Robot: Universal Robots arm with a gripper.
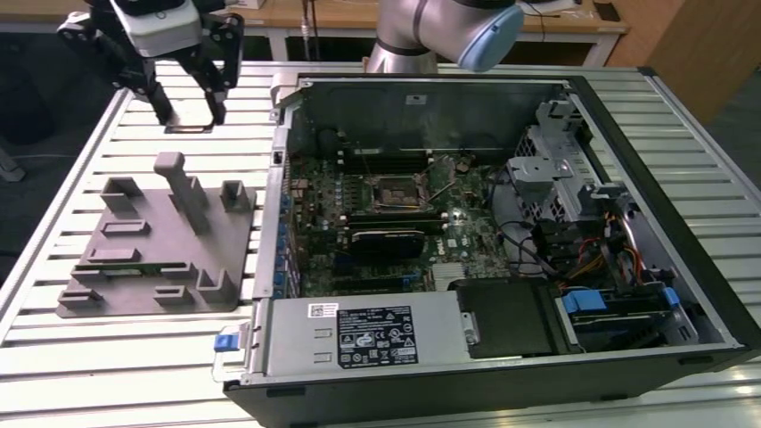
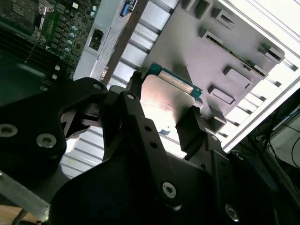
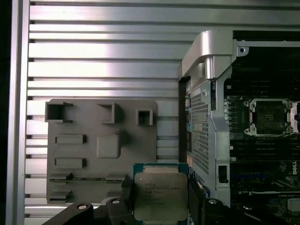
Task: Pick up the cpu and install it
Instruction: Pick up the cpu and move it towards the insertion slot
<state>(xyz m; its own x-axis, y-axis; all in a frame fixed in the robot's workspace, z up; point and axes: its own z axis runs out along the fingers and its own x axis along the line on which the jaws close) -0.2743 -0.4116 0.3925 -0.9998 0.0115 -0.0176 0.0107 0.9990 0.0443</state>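
The end effector hangs above the slatted metal worktop at about eleven o'clock in the exterior view, with its two black fingers pointing down. It is closed partway onto the cpu. In the first wrist view the chip sits flat between the fingers, gripped on two opposite edges, with its silver-grey metal top facing the camera and a thin green edge showing around it. In the second wrist view the cpu catches a bright glare between the same two fingers.

The grey fixture tray with its upright posts lies on the worktop at about nine o'clock in the exterior view, below and well apart from the held chip. Just beside the tray, toward three o'clock, the open computer case lies on its side. Its green motherboard is exposed, and the black square socket near the board's middle is uncovered.
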